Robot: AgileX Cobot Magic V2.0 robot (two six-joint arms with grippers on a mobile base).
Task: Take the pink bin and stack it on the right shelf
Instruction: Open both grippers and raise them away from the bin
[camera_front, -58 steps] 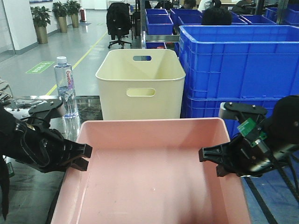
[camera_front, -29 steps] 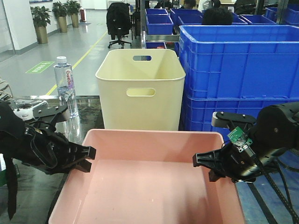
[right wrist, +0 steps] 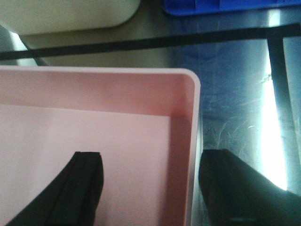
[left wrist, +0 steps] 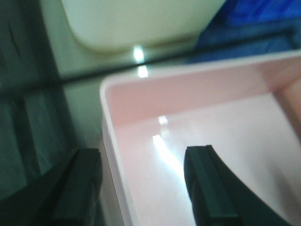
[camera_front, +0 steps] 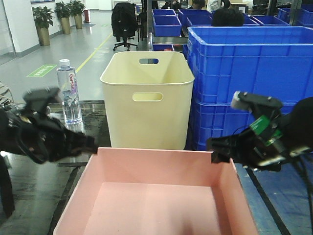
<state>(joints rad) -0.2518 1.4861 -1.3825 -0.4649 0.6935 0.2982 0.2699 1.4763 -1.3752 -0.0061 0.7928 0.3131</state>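
Pink bin [camera_front: 156, 196] sits at 6 o'clock in the front view, on the dark glossy right shelf [right wrist: 235, 89], just in front of the cream bin [camera_front: 147, 95]. Blue crates [camera_front: 249, 73] are stacked at 2 o'clock, a water bottle [camera_front: 69, 91] stands at 10 o'clock.

Two-arm grab: the bin is wide, so one arm takes each side wall.

Left gripper [left wrist: 146, 183]: jaws apart, straddling the bin's left wall near its far corner, one finger outside and one over the floor of the bin. No contact visible with the rim; not clamped, as far as I can tell.

Right gripper [right wrist: 148, 188]: same on the right wall, jaws spread either side of the rim, one finger inside and one over the shelf. Wall sits in the gap, nothing pinched.

Black tape outline [right wrist: 141, 42] runs just beyond the bin's far edge and along its right side, so the far right corner lies inside the marked rectangle.

Judgement: both grippers sit astride the walls with the bin resting on the shelf; this is a release, not a pre-grasp.
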